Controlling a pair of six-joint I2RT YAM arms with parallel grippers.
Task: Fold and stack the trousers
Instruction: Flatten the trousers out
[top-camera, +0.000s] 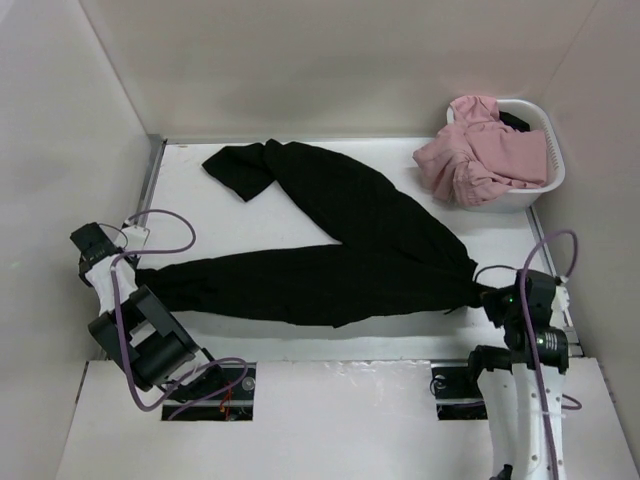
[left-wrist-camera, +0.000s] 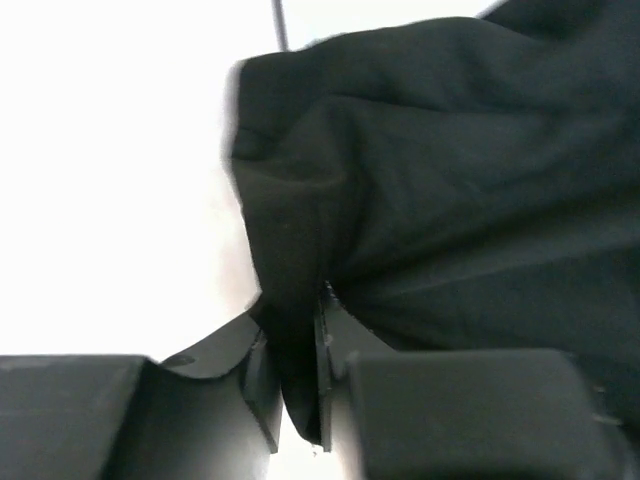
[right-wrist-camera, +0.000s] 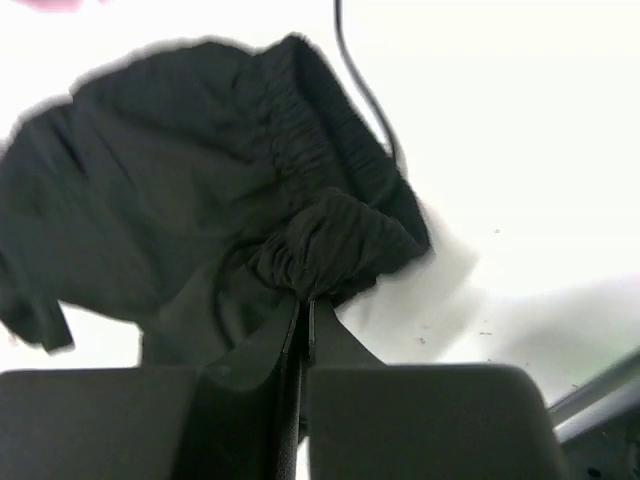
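From the top view I see the trousers (top-camera: 330, 250) spread flat on the white bench (top-camera: 240, 230) in a sideways V. The waist end is gathered at about 4 o'clock. 1 leg runs along the near side toward 8 o'clock, and the other leg angles off toward 11 o'clock, where its end lies crumpled and partly folded over near the back wall. My left tool (top-camera: 135, 268) sits at the 8 o'clock end of the near leg. In the left wrist view, the left tool (left-wrist-camera: 295, 375) has its 2 fingers close together with a fold of black cloth pinched between them, so I read it as clamped on the leg end. My right tool (top-camera: 490, 297) is at the waist. In the right wrist view, the right tool (right-wrist-camera: 303, 330) is pressed together on a bunched piece of the gathered elastic waistband. A thin dark cord (right-wrist-camera: 360, 90) loops from the waistband toward my right tool. At about 2 o'clock, in the far right corner, a white basket (top-camera: 555, 165) holds a heaped pink garment (top-camera: 480, 155) that spills over its left rim. The basket stands apart from the trousers.
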